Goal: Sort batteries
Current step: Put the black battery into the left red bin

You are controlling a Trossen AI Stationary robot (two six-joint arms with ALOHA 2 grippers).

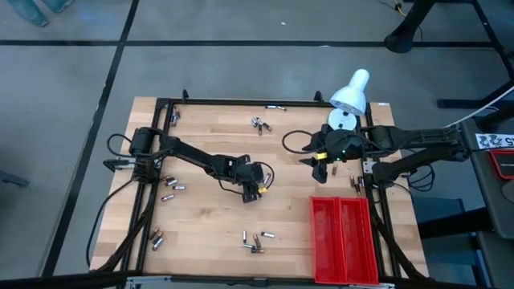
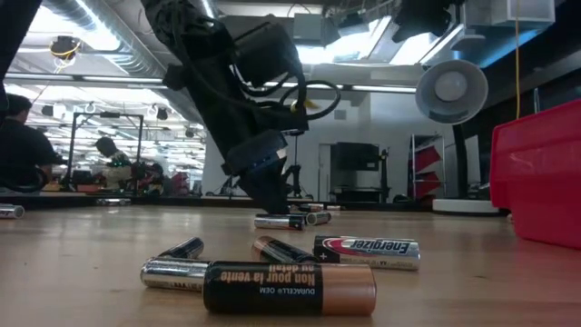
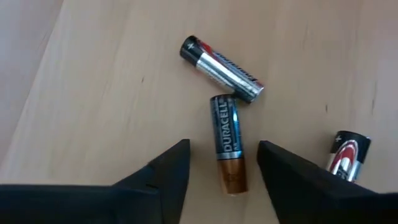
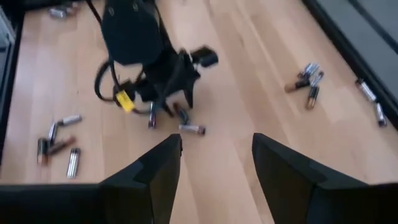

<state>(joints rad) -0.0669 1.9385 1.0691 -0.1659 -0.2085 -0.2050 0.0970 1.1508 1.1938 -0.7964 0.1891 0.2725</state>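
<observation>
Batteries | left claw spread astride one mid-table | right claw spread, raised above bare wood

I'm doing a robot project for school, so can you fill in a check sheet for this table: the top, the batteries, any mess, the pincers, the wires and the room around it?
Surface: wooden table top, bare between the scattered things.
Job's things: batteries lie in small loose groups around the table; a Duracell battery lies between the left pincer's fingers, not gripped. The red tray shows nothing inside.
Clutter: white lamp at the far right corner.
Grippers: left pincer open, low over the middle of the table; right pincer open, raised above the table near the lamp, holding nothing.
Cables: black cables loop beside the left arm's base.
Surroundings: grey floor; a person in black is in the room behind.
</observation>
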